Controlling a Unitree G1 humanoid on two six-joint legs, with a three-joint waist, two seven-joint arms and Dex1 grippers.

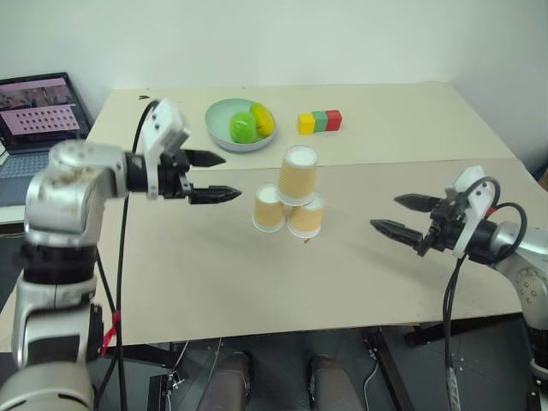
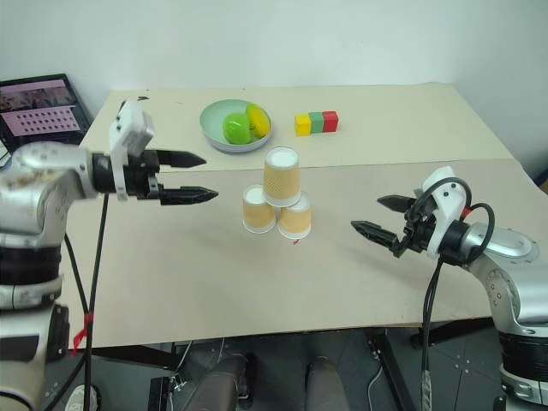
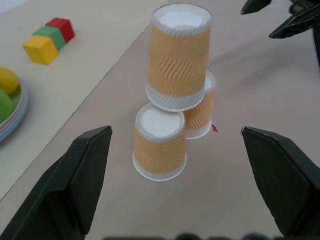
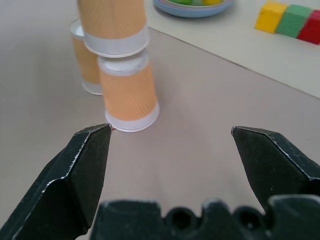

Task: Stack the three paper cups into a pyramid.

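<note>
We see the cup pyramid (image 1: 288, 197) standing on the worktop (image 1: 214, 274).
Two cups sit upside down side by side, one on top; our left pincer (image 1: 214, 176) and right pincer (image 1: 396, 214) are wide, holding nothing.

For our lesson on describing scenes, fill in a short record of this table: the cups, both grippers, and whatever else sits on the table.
cups: three tan-orange paper cups, upside down; two at the base, one on top
pyramid: standing, touched by neither gripper
left gripper: open, empty, beside the stack
right gripper: open, empty, on the stack's other side
bowl: pale green bowl holding green and yellow fruit, behind the cups
blocks: yellow-green-red block row, beside the bowl
surface: beige table
</note>
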